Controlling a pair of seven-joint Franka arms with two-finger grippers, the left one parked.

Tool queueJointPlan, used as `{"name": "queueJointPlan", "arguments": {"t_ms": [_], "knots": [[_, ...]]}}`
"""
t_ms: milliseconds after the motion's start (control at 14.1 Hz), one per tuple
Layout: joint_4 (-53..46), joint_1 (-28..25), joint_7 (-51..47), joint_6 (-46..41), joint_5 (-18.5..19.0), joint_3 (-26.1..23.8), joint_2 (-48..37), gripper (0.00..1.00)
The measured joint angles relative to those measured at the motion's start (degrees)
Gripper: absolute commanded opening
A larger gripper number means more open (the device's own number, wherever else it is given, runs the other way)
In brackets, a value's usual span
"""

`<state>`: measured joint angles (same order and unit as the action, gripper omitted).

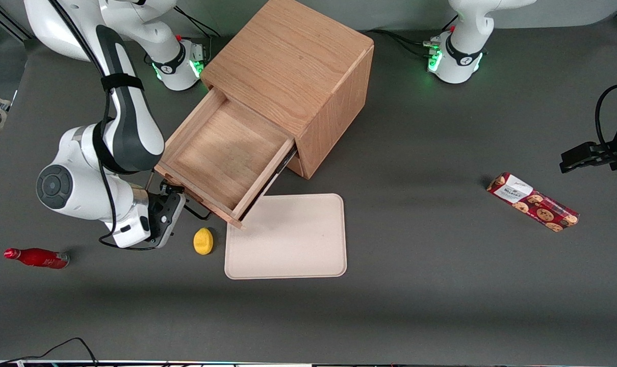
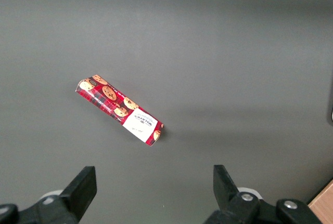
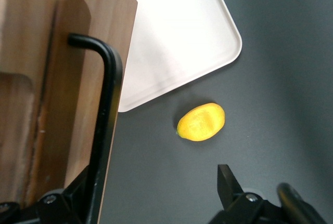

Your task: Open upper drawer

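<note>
The upper drawer (image 1: 227, 153) of the wooden cabinet (image 1: 288, 61) stands pulled far out, its shallow tray empty. Its thin dark wire handle (image 1: 196, 210) (image 3: 106, 109) sits on the drawer front (image 3: 78, 78), the face nearest the front camera. My right gripper (image 1: 172, 191) (image 3: 151, 187) is just in front of that drawer front, at the working arm's end of the handle. It is open, fingers wide apart. The handle runs close alongside one finger (image 3: 78, 195), and the fingers are not closed on it.
A yellow lemon (image 1: 203, 240) (image 3: 201, 122) lies on the table just nearer the front camera than the gripper. A beige tray (image 1: 288, 239) (image 3: 171, 31) lies beside it, under the drawer's corner. A red bottle (image 1: 35, 257) lies toward the working arm's end, a cookie box (image 1: 533, 202) (image 2: 119, 109) toward the parked arm's.
</note>
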<state>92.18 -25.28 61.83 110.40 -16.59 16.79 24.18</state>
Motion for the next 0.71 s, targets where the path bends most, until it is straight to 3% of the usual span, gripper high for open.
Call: {"name": "queueJointPlan", "arguments": {"t_ms": [498, 711], "knots": [[-4.88, 1.33, -8.36, -9.29, -0.09, 1.34, -1.92, 1.00], [-7.74, 1.37, -21.06, -17.16, 0.47, 2.55, -4.67, 1.00]]}}
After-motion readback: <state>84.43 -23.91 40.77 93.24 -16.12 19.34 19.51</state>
